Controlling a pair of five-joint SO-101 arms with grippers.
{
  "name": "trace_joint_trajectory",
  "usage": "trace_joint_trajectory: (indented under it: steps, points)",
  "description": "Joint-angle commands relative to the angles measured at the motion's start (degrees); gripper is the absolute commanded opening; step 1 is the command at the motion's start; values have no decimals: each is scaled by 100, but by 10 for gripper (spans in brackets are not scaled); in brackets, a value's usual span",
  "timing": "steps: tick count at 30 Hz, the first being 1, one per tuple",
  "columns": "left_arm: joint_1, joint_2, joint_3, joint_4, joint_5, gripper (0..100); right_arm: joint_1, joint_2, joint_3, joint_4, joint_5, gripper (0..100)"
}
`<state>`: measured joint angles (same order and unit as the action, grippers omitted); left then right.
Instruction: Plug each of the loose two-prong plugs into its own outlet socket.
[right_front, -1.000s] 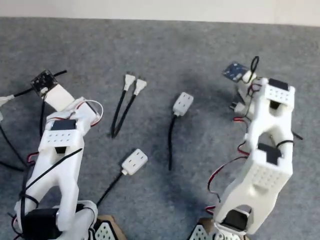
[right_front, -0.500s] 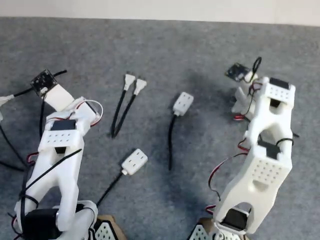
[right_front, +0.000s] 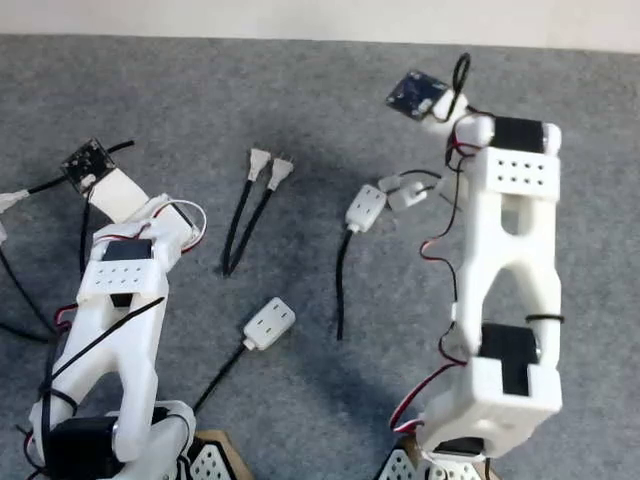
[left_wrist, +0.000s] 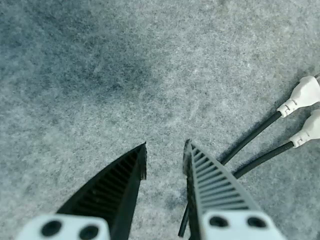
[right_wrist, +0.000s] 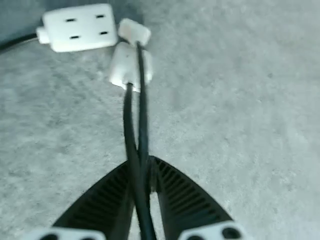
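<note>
The right gripper (right_wrist: 145, 167) is closed down on a pair of thin black cables (right_wrist: 134, 130), pinched side by side between its ribbed black fingers. The cables run out ahead of it to two white held plugs (right_wrist: 127, 67), which lie one behind the other on the grey desk (right_front: 330, 90). The farther of the two sits just beside the corner of the far socket block (right_wrist: 77, 33), whose slots face up. In the high view these plugs (right_front: 408, 197) lie close to the right of that block (right_front: 365, 207), and the block's own black cable (right_front: 342, 280) trails back toward the arms.

The left gripper (left_wrist: 165, 152) is partly open and holds nothing. It hangs over bare desk, with the two loose plugs (left_wrist: 305, 92) off to one side. From above, those plugs (right_front: 260, 160) lie side by side. Their dark cables (right_front: 240, 225) run back together between the left arm and the far socket block.

A second, near socket block (right_front: 268, 323) lies well apart from both pairs of plugs, between the two arm bases, and its cable (right_front: 220, 375) leads toward the desk's near edge.
</note>
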<state>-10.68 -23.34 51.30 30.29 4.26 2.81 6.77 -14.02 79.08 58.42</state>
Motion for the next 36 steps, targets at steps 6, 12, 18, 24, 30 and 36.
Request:
trace_joint_trajectory:
  steps: [6,12,18,24,30,36]
  points:
    - [-22,-101,-31,-88,18,144,1420,-418,268,-286,615,11]
    - [-22,-101,-22,-88,18,144,1842,-444,435,-312,703,11]
    - [-22,66,-57,-88,18,144,1367,-488,356,-303,343,11]
    - [-75,558,-92,-695,18,144,462,-611,4,-312,-756,16]
    - [-66,611,-189,-545,18,144,409,-602,-295,-347,-695,17]
    - [-57,602,-189,-571,18,144,1552,-593,-629,-391,-132,91]
